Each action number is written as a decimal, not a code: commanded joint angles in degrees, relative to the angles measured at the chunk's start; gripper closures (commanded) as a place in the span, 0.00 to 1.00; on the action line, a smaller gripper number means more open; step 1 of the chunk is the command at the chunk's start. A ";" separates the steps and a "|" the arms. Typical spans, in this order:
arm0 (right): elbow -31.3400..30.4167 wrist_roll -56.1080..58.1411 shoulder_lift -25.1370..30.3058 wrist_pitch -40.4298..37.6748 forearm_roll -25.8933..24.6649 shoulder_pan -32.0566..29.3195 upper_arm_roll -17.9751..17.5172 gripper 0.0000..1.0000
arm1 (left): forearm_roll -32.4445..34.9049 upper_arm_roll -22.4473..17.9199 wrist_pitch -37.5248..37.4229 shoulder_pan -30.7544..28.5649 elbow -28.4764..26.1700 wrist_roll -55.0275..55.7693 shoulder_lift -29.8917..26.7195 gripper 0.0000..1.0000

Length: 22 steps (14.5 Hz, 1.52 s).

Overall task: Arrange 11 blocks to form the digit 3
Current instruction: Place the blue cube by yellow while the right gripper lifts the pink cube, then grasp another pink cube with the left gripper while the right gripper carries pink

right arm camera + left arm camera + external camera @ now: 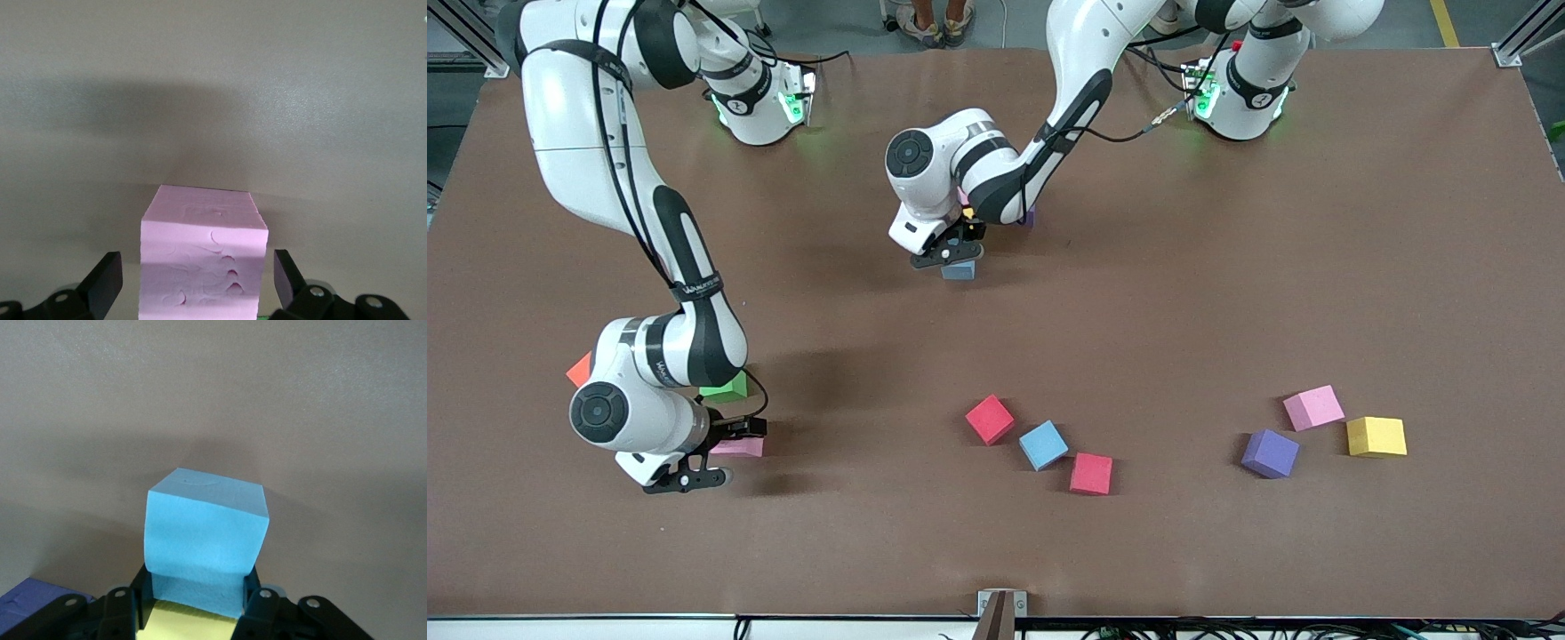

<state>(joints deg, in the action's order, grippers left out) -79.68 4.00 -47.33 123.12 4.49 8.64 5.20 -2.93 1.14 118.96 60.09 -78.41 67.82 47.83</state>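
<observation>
My left gripper (958, 258) is pinched shut on a light blue block (203, 543), low over the middle of the table (1316, 267), by the start of the digit 3 under my wrist: a yellow block (190, 623) touches the blue one and a purple block (33, 607) lies beside that. I judge I hold it so to seat it flush against its neighbour.

My right gripper (694, 476) stands wide open astride a pink block (200, 267) at the right arm's end, fingers (103, 280) apart from its sides, ready to close. A green block (725, 388) and an orange cube (580, 369) lie just beside that arm.

Six loose blocks wait nearer the front camera: red (989, 419), blue (1043, 444), another red (1092, 473), purple (1270, 452), pink (1312, 407), yellow (1376, 436). Bare table lies between them and my build, well away from any edge.
</observation>
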 commanded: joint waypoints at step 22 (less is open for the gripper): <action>1.45 0.40 -1.27 0.28 0.52 0.67 -0.98 0.63 | 2.49 -6.06 -9.36 -38.44 -2.44 -25.33 -13.12 0.00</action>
<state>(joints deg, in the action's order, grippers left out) -79.28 4.01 -48.48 123.48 4.62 8.78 4.73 -1.39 -5.60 110.23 26.15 -77.12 49.13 37.43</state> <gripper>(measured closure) 0.392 0.000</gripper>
